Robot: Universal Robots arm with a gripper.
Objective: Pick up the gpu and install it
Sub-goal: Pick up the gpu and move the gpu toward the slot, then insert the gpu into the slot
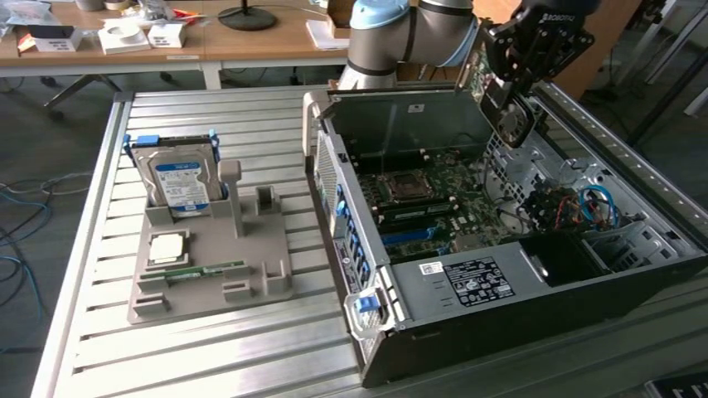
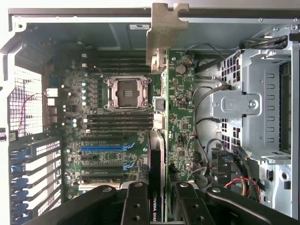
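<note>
The gpu (image 1: 503, 104) hangs above the far side of the open computer case (image 1: 465, 286), gripped from above by my gripper (image 1: 536, 46). In the wrist view the gpu (image 2: 180, 117) is seen edge-on, with a green board face, a black cooler along one side and its metal bracket (image 2: 165, 28) at the far end. My gripper (image 2: 160, 199) is shut on it, black fingers (image 2: 136, 201) pressing on either side. Below the card lies the motherboard (image 2: 112, 122) with its blue expansion slot (image 2: 105, 147). The card is clear of the board.
A grey fixture tray (image 1: 260, 278) at the exterior view's left carries a hard drive (image 1: 177, 178), a processor (image 1: 166, 246) and a memory stick (image 1: 205, 272). Drive cage (image 2: 248, 108) and cables (image 1: 581, 207) crowd the case beside the board. A cluttered desk (image 1: 221, 41) stands behind.
</note>
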